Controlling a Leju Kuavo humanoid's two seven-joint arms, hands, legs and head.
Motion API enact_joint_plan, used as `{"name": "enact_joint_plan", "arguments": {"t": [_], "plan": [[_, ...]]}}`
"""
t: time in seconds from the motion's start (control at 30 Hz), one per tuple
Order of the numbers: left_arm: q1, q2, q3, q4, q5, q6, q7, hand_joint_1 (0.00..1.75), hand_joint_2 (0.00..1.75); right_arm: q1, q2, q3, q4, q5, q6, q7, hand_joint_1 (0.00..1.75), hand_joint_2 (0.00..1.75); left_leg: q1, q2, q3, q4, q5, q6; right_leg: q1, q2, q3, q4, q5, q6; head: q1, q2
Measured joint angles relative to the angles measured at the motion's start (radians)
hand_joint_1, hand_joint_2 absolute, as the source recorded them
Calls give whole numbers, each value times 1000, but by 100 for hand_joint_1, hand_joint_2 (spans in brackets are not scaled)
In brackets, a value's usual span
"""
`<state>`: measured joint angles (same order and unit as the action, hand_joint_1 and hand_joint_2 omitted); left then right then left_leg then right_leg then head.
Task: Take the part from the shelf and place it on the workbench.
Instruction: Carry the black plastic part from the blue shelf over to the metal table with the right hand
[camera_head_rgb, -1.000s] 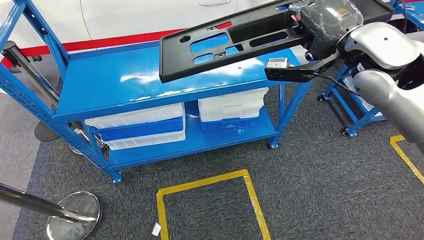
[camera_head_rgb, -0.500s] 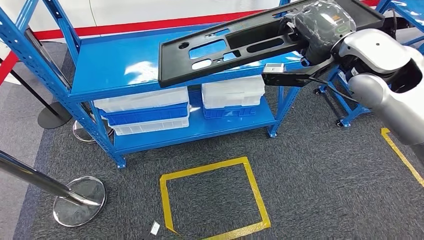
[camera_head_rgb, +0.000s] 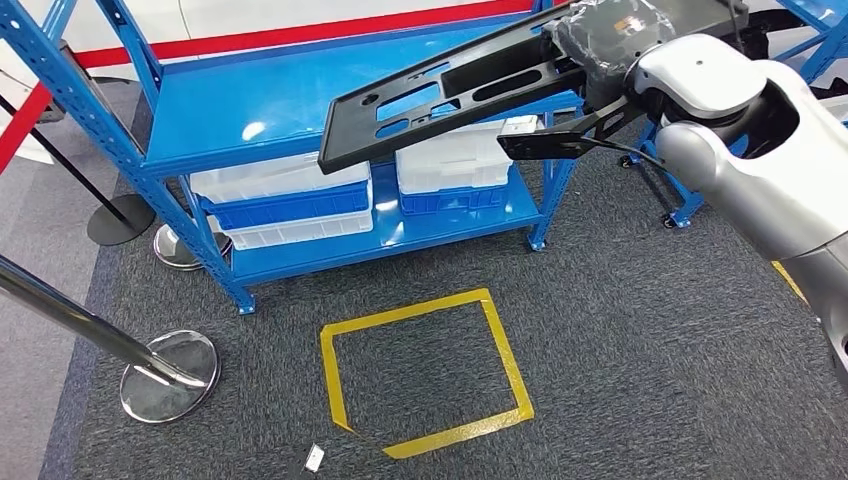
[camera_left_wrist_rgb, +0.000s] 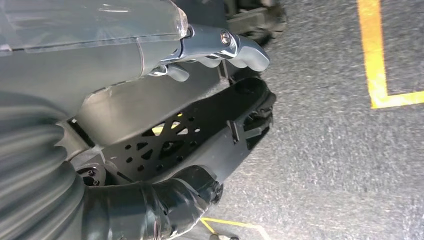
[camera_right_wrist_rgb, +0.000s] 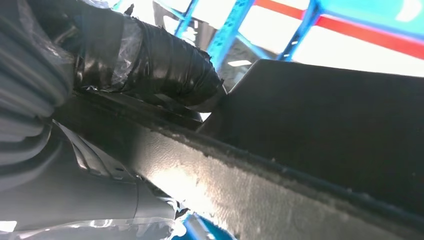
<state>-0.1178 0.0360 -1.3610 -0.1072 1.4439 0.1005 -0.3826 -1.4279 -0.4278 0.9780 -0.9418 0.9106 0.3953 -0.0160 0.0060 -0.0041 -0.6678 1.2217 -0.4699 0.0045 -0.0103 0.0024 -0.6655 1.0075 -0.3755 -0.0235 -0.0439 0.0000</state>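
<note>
A long black plastic part (camera_head_rgb: 470, 90) with several cut-outs hangs tilted in the air over the top board of the blue shelf (camera_head_rgb: 250, 110). My right hand (camera_head_rgb: 605, 35), wrapped in clear film, grips the part near its right end. In the right wrist view the taped thumb (camera_right_wrist_rgb: 150, 60) presses on the part's thick black edge (camera_right_wrist_rgb: 300, 150). My left hand (camera_left_wrist_rgb: 150, 90) hangs above the grey carpet, its silver fingers (camera_left_wrist_rgb: 220, 47) and taped thumb (camera_left_wrist_rgb: 175, 200) apart, holding nothing.
White and blue bins (camera_head_rgb: 290, 200) (camera_head_rgb: 460, 165) sit on the shelf's lower board. A chrome stanchion base (camera_head_rgb: 170, 375) stands at the left. A yellow tape square (camera_head_rgb: 425, 370) marks the carpet in front. Another blue frame (camera_head_rgb: 690, 200) stands on the right.
The camera has moved, so the shelf now sits higher in the picture and more carpet shows in front. My right hand still holds the part, which now tilts more steeply.
</note>
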Motion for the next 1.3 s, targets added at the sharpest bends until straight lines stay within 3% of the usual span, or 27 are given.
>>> {"name": "enact_joint_plan", "arguments": {"t": [0.07,0.1,0.13,0.2,0.27,0.37,0.4,0.43,0.47,0.5,0.57,0.6,0.67,0.73,0.8,0.87,0.9,0.93,0.97,1.03,1.1,1.13,1.17,1.23,1.27,1.3], "plan": [[-2,1,-5,0,0,-1,0,0,175,-10,17,12,24,1,1,3,175,175,-4,-2,102,-143,-2,5,-1,-2,-19,0,17,8,0,0],[-3,1,-7,0,1,-1,0,0,175,-13,25,16,38,2,0,7,175,175,-8,-4,135,-197,-14,8,-3,-5,-25,-1,26,14,0,0],[-3,2,-8,0,1,-2,0,0,175,-14,33,20,54,2,-1,12,175,175,-13,-5,149,-227,-23,10,-5,-7,-28,-4,35,20,0,0],[-2,3,-9,0,4,-3,1,0,175,-14,50,30,89,3,-5,24,175,175,-18,-4,149,-251,-8,20,-10,-8,-31,-13,48,31,0,0],[-1,5,-10,0,10,-3,5,0,175,-14,61,38,124,4,-15,31,175,175,-16,1,139,-264,16,37,-12,-4,-46,20,3,36,1,0],[-1,5,-10,0,14,-3,11,0,175,-14,68,41,164,6,-30,36,175,175,-15,4,112,-258,36,51,-12,-2,-96,210,-132,42,1,0],[0,5,-10,0,14,-3,12,0,175,-14,70,42,174,6,-32,36,175,175,-14,4,102,-251,39,51,-12,-2,-105,266,-152,45,1,0],[1,4,-10,0,14,-3,12,0,175,-14,73,44,182,6,-33,36,175,175,-14,5,90,-241,41,50,-13,-2,-98,290,-152,47,2,0],[1,4,-10,0,14,-3,12,0,175,-15,75,46,189,6,-33,36,175,175,-12,5,78,-231,42,49,-14,-3,-73,272,-136,48,2,0],[1,4,-10,0,14,-3,12,0,175,-16,78,47,194,6,-33,36,175,175,-11,6,67,-219,42,47,-15,-3,-30,218,-114,48,2,0],[1,4,-10,0,14,-3,13,0,175,-19,83,47,199,7,-34,36,175,175,-11,7,46,-200,44,42,-11,-3,53,95,-97,45,1,0],[1,4,-10,0,14,-3,13,0,175,-21,85,47,201,7,-35,36,175,175,-12,7,39,-194,47,36,-7,-2,73,59,-97,40,1,0],[2,4,-10,0,14,-3,13,0,175,-22,90,48,206,7,-36,36,175,175,-11,7,31,-191,57,22,0,-1,75,43,-95,31,1,0],[4,4,-10,0,14,-3,13,0,175,-23,97,48,210,8,-36,36,175,175,-9,4,21,-184,49,9,-4,-6,67,35,-80,14,1,0],[6,4,-10,0,14,-2,13,0,175,-26,104,48,213,8,-36,36,175,175,-7,1,-3,-123,-20,-1,-7,-11,50,26,-58,-5,0,0],[6,4,-10,0,14,-2,13,0,175,-31,108,49,216,8,-36,36,175,175,-2,1,-33,-2,-112,-8,-3,-11,23,25,-36,-12,0,0],[5,4,-10,0,14,-3,13,0,175,-32,111,49,217,9,-36,36,175,175,0,1,-42,55,-136,-10,-2,-11,10,26,-25,-12,0,0],[5,4,-10,0,14,-3,13,0,175,-33,113,49,219,9,-36,36,175,175,2,1,-39,89,-135,-12,0,-10,-4,26,-13,-11,0,0],[5,4,-10,0,14,-3,13,0,175,-33,114,49,220,8,-36,36,175,175,3,1,-24,95,-114,-12,1,-9,-18,27,-2,-10,0,0],[3,4,-10,0,14,-3,13,0,175,-36,115,49,222,9,-36,36,175,175,5,1,54,11,-57,-9,2,-8,-44,28,21,-5,0,0],[-1,4,-10,0,14,-2,13,0,175,-44,115,50,224,9,-36,36,175,175,0,-2,152,-135,-58,-3,2,-6,-67,27,46,5,0,0],[-3,4,-11,0,14,-2,14,0,175,-48,115,50,226,9,-36,36,175,175,-4,-3,178,-186,-67,0,0,-6,-74,24,60,11,0,0],[-3,4,-11,0,15,-2,16,0,175,-51,115,50,228,9,-36,36,175,175,-10,-5,187,-215,-72,3,-2,-5,-78,18,74,17,0,0],[-1,6,-11,0,17,0,21,0,175,-49,112,50,232,9,-35,35,175,175,-12,-2,170,-226,-47,16,-8,-3,-85,7,87,27,-1,0],[-1,7,-11,0,18,0,23,0,175,-46,109,52,234,9,-35,35,175,175,-11,2,160,-230,-32,25,-9,-1,-94,17,63,30,0,0],[0,8,-11,0,19,0,23,0,175,-44,107,53,235,9,-35,34,175,175,-9,6,147,-233,-16,35,-10,0,-104,44,18,32,0,0]]}}
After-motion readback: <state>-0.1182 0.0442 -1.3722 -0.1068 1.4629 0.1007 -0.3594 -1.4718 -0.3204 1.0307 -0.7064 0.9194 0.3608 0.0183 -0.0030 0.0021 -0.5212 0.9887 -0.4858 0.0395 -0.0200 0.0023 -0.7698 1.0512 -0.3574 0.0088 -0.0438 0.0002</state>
